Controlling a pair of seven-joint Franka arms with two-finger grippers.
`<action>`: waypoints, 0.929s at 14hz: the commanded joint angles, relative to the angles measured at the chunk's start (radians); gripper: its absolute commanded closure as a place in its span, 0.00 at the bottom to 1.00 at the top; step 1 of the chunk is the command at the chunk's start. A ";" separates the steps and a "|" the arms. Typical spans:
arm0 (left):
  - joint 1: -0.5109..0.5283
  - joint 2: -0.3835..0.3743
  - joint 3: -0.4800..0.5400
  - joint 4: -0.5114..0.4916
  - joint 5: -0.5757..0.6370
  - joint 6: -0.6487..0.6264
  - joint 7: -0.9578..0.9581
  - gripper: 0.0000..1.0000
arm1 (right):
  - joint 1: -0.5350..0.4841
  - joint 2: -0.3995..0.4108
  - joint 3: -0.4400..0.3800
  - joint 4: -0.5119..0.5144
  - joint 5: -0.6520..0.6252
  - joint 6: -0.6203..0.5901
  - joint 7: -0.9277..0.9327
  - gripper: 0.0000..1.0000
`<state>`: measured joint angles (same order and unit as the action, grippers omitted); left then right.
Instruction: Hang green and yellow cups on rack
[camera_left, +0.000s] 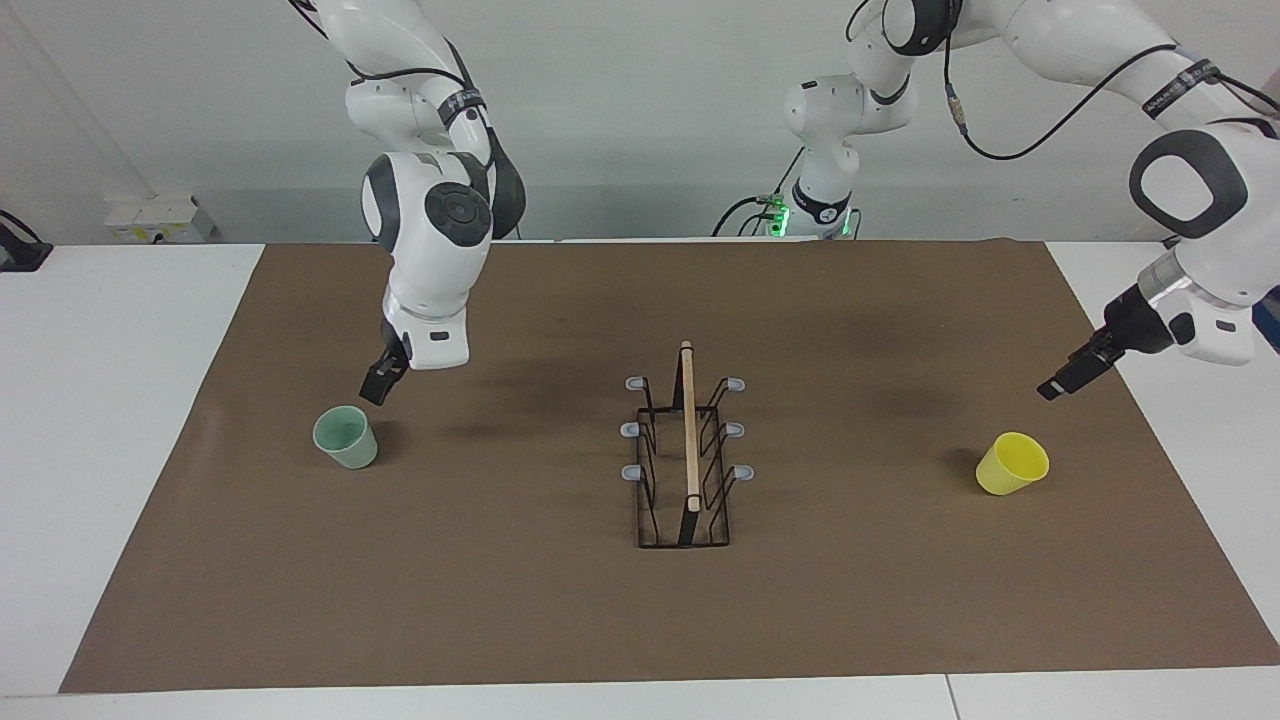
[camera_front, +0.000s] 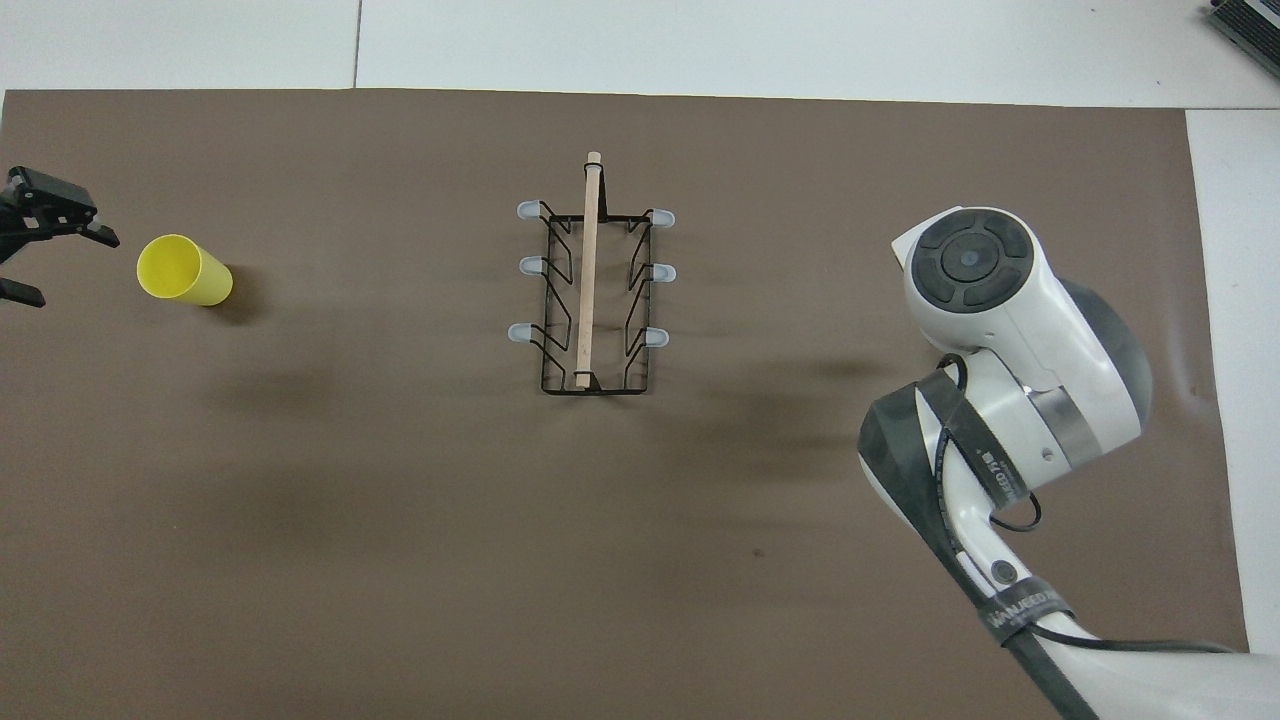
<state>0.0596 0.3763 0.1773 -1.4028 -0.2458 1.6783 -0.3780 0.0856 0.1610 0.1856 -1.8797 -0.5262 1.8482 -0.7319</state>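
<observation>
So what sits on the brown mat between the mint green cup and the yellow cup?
The black wire rack with the wooden top bar, no cup on it, between the mint green cup and yellow cup; the facing view shows this.
</observation>
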 joint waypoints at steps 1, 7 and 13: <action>0.038 0.139 0.004 0.132 -0.087 0.000 -0.148 0.00 | 0.016 0.015 0.003 -0.024 -0.081 0.011 -0.053 0.00; 0.101 0.285 0.004 0.194 -0.252 0.064 -0.395 0.00 | 0.040 0.122 0.002 -0.016 -0.219 0.063 -0.057 0.00; 0.147 0.346 0.004 0.141 -0.403 0.164 -0.565 0.00 | 0.076 0.261 0.000 -0.027 -0.443 0.028 -0.034 0.00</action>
<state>0.1997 0.7219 0.1758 -1.2504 -0.5940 1.8210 -0.9021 0.1771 0.4124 0.1859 -1.9014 -0.9150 1.8874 -0.7638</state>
